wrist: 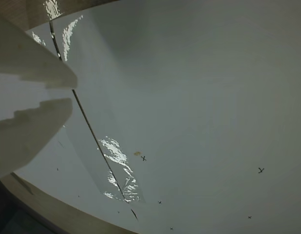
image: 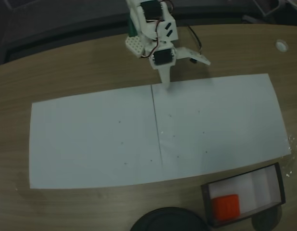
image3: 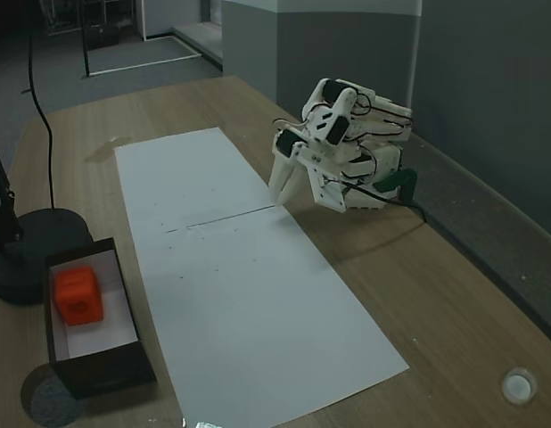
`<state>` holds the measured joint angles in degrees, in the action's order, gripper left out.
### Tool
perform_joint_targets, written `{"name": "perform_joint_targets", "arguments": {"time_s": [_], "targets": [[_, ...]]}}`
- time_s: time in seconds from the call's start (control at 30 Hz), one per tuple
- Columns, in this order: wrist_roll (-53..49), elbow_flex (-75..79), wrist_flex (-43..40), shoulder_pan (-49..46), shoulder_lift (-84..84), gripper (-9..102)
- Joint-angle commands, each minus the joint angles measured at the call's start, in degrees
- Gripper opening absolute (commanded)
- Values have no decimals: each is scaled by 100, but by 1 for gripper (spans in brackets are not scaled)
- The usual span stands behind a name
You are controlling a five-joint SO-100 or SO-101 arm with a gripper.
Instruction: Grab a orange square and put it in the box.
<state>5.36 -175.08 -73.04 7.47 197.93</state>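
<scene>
The orange square (image: 226, 206) lies inside the box (image: 281, 185), at its left end in a fixed view near the table's front edge. From the other side, the orange square (image3: 78, 295) sits at the far end of the box (image3: 106, 374). My gripper (image: 166, 83) is folded back by the arm's base, its tip pointing down at the far edge of the white paper, well away from the box. In the wrist view the gripper (wrist: 72, 93) has its two white fingers almost touching with nothing between them. It also appears as the gripper (image3: 277, 192) over the paper's edge.
A large white paper sheet (image: 91, 139) with a dark centre line covers the wooden table. A round black disc (image: 167, 220) sits left of the box; it is a stand base (image3: 35, 241) with a pole. A small white cap (image: 281, 45) lies at the far right.
</scene>
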Motion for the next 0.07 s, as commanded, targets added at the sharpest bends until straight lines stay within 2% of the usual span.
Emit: {"name": "perform_joint_targets", "arguments": {"time_s": [0.0,0.03], "targets": [[0,316,-88,9,123,0],[0,316,-88,9,123,0]]}}
